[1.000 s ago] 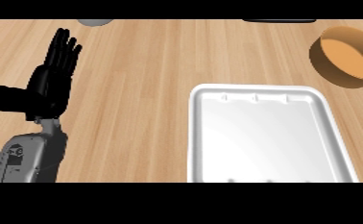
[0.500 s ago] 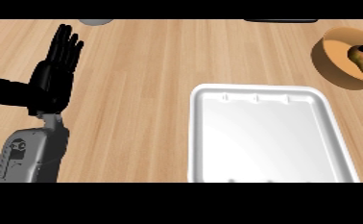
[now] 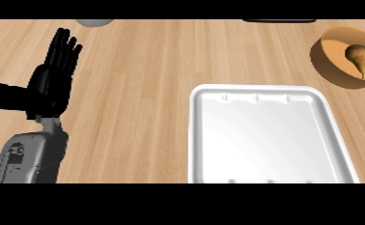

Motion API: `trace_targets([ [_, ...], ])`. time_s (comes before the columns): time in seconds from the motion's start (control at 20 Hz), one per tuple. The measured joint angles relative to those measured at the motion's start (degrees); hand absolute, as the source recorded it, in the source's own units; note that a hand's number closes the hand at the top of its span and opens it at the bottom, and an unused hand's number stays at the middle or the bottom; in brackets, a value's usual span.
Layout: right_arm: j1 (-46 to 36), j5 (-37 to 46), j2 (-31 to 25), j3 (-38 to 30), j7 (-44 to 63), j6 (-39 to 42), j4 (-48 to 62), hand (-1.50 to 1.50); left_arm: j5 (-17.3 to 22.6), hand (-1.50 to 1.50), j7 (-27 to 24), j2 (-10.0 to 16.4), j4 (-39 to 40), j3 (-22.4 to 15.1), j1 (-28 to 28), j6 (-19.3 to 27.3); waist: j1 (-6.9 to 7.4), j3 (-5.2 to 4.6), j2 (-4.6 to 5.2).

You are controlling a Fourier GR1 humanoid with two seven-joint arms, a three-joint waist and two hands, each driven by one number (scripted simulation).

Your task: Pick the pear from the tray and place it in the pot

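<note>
Pear (image 3: 355,54) sits inside the pot (image 3: 324,61) at the right edge of the head view: green-brown, narrow end down, partly cut off by the frame, so I can't tell whether it's lying flat on the bottom or leaning on the wall. The pot is round with a thick tan wall and a lighter orange inside, matte, also clipped at the edge. The tray (image 3: 271,137) is below and left of it, apart from it — white, glossy, a rounded rectangle with a raised rim and small notches along its short sides, and nothing shows on it. So I'd judge the place step done, with the task at or near its end. The right hand isn't in view, so I can't say whether it has let go or where it is. If anything is left, it's only pulling that hand clear without knocking the pot, then confirming the pear has settled. The left hand (image 3: 51,77) is at the left of the view, black, fingers straight and pointing up, holding nothing, resting above its grey forearm (image 3: 32,154). The counter (image 3: 157,64) is light wood grain with planks running up-down. At the top edge are a grey rounded thing (image 3: 95,22) and a dark flat thing (image 3: 279,21) — too clipped to identify.
</note>
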Motion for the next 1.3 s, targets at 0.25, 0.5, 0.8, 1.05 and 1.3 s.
trace_targets([
  [0.25,1.75,-6.25,-2.28,-4.6,-3.26,0.74,-1.57,-1.5,-0.31,0.0,-0.35,-0.12,0.14,0.08,0.52,0.12,-0.5,-0.02,-0.15],
  [0.5,6.63,-12.51,-5.06,-9.05,-9.13,2.97,-2.83,-1.5,0.25,0.0,-0.68,0.25,-0.59,0.78,1.83,-0.51,-0.73,-0.03,-0.22],
  [0.8,13.67,-18.84,-8.54,-12.78,-13.64,7.36,-4.08,-1.5,-0.64,0.0,0.72,-0.5,-2.05,0.02,1.82,0.67,-1.05,-0.04,-0.34],
  [1.05,19.84,-23.32,-11.84,-14.88,-15.47,11.29,-5.15,-1.5,-0.69,0.0,-0.42,-0.62,-1.49,0.16,2.33,0.17,-1.16,-0.05,-0.36],
  [1.3,25.09,-27.62,-13.65,-16.35,-18.68,14.4,-3.91,-1.5,-0.71,0.0,-0.39,-0.39,-1.02,0.52,1.77,-0.07,-1.09,-0.05,-0.33],
])
